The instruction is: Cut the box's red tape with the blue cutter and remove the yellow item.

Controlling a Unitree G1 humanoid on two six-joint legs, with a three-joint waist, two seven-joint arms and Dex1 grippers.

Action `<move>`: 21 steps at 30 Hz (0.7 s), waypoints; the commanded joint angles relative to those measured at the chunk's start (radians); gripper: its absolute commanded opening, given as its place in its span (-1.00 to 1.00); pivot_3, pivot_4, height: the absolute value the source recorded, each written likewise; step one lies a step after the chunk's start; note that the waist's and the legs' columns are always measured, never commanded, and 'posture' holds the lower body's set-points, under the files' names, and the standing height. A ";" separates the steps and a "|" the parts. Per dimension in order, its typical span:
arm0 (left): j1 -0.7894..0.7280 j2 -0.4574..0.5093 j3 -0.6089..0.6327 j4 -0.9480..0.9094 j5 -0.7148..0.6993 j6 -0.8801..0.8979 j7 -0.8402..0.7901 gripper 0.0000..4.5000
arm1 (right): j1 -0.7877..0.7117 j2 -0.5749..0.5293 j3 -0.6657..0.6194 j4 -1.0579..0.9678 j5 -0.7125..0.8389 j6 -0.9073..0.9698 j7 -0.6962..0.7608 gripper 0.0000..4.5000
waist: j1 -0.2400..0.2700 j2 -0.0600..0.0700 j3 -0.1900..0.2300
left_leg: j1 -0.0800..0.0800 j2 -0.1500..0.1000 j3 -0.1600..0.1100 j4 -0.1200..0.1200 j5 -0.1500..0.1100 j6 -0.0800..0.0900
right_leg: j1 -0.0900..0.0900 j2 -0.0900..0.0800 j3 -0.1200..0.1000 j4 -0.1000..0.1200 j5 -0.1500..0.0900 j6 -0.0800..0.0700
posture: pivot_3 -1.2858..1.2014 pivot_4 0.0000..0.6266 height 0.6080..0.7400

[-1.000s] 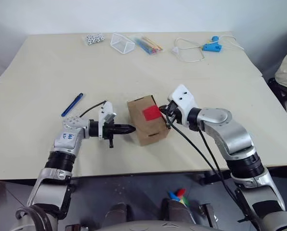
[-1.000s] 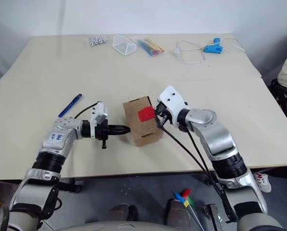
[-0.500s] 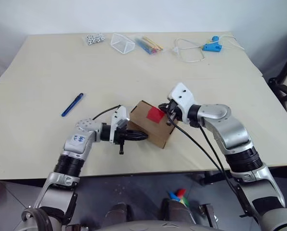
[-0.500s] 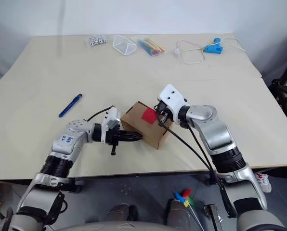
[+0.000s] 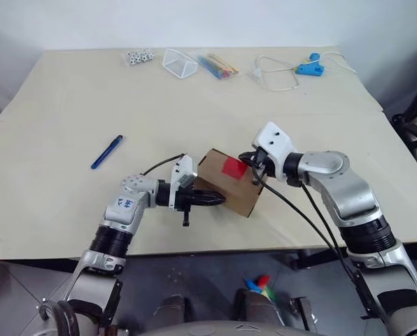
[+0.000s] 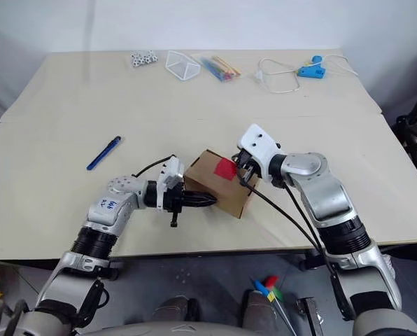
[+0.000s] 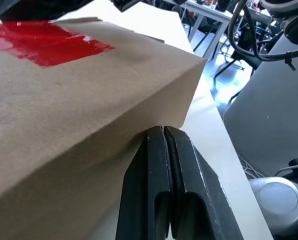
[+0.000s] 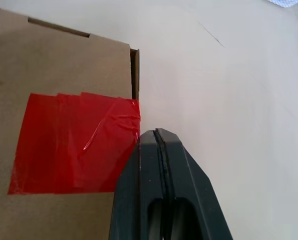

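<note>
box (image 5: 229, 183) wedged between closed left gripper (image 5: 221, 199), right gripper (image 5: 249, 166), seemingly touching

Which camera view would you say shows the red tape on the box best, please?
The right wrist view: the red tape faces it, creases visible, beside the shut right gripper. The left wrist view catches it obliquely along the box top; the eye views show a small patch.

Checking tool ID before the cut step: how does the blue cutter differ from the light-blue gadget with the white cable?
The blue cutter is dark blue, slim and pen-shaped; the light-blue gadget is paler and chunkier. The cutter lies alone on the robot's left side of the table, nearer the box; the gadget sits at the far edge on the right, trailing a looped white cable. Both lie untouched on the table.
</note>
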 commanded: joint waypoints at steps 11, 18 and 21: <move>0.005 0.056 0.057 -0.047 -0.045 0.023 0.029 -0.98 | 0.037 -0.105 -0.152 -0.173 0.084 0.117 0.037 -1.00 | 0.007 0.000 0.000 | 0.000 0.000 -0.001 0.001 0.000 0.000 | 0.000 0.000 0.000 0.000 0.000 0.000 | 0.03 -0.52 1.00; 0.063 0.111 0.124 -0.141 -0.087 0.091 0.098 -0.98 | 0.072 -0.189 -0.325 -0.258 0.194 0.226 0.047 -1.00 | 0.010 0.000 0.000 | 0.000 0.000 -0.005 0.001 0.000 0.000 | 0.000 0.000 0.000 -0.001 0.000 0.000 | 0.03 -0.52 1.00; 0.088 0.125 0.168 -0.204 -0.126 0.142 0.140 -0.98 | 0.098 -0.201 -0.396 -0.270 0.250 0.239 0.054 -1.00 | 0.010 0.000 0.000 | 0.000 0.000 -0.005 0.001 0.000 0.000 | 0.000 0.000 0.001 -0.001 0.000 0.000 | 0.03 -0.52 1.00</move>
